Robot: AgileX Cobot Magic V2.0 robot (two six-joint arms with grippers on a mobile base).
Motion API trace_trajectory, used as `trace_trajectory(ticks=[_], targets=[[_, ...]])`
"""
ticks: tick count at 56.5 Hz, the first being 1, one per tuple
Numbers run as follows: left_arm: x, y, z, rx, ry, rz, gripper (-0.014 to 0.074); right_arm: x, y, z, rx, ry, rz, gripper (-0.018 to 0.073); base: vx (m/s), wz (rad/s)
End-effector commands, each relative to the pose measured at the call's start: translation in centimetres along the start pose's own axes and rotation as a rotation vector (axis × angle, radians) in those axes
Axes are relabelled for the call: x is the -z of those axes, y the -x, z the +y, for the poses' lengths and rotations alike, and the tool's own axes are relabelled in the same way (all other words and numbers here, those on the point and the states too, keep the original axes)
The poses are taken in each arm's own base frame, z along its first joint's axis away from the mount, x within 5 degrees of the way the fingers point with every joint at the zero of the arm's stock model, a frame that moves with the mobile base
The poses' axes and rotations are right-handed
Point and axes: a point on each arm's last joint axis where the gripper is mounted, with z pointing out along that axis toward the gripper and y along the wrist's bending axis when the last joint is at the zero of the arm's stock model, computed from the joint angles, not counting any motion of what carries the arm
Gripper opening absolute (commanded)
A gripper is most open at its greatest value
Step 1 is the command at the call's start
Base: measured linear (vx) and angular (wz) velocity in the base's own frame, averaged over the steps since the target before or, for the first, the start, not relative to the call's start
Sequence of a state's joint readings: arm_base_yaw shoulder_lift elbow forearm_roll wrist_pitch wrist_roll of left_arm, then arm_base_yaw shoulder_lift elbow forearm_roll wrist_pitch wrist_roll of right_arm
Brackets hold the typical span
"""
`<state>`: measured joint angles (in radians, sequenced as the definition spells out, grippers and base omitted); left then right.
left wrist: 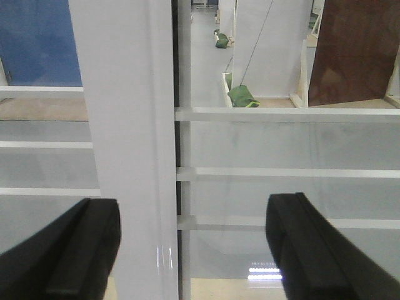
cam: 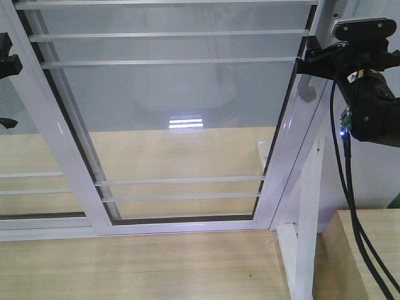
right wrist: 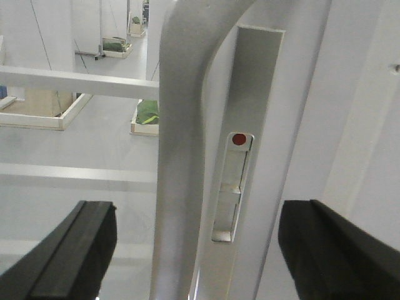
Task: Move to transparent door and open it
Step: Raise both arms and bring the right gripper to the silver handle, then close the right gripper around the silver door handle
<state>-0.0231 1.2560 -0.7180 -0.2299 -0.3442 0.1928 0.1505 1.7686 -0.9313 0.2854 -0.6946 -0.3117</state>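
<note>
1. Facing the transparent door (cam: 181, 119): it fills the centre of the front view, with clear glass, a glossy white frame, and thin white bars at top and bottom.
2. The grey pull handle (cam: 306, 92) sits at 2 o'clock on the door's right-hand edge.
3. Wrist view, right claw (right wrist: 200, 250): jaws spread wide, one finger on each side of the handle. Can't tell if they touch it.
4. The latch slot (right wrist: 232, 187) is just beside the handle at 3 o'clock. Its one marking is a red dot (right wrist: 238, 139) at the top.
5. Wrist view, left claw (left wrist: 187, 250): also spread open, straddling a white frame upright (left wrist: 128, 125). In the front view it sits at the 10 o'clock edge.
6. A second glass panel (cam: 25, 156) is at 9 o'clock and the white jamb post (cam: 309, 212) at 4 o'clock. The wooden floor (cam: 156, 269) is at 6 o'clock.
7. A blue LED (cam: 341, 132) is lit on the right arm, at 3 o'clock.
</note>
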Motion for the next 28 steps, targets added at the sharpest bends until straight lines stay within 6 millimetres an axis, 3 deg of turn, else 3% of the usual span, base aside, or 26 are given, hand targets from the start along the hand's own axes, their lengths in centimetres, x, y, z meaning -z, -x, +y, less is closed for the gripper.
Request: trace_trajectory(ticks=[1, 28], targets=[[0.4, 2.5, 0.2, 0.009, 0.017, -0.137, 0.0586, -0.6, 3.2, -0.5, -0.003, -0.029, -0.161, 0.0578, 0.0, 0.0], [0.4, 2.5, 0.2, 0.009, 0.017, -0.137, 0.0586, -3.5, 2.3, 0.1, 0.004, -0.038, -0.172, 0.0578, 0.0, 0.0]])
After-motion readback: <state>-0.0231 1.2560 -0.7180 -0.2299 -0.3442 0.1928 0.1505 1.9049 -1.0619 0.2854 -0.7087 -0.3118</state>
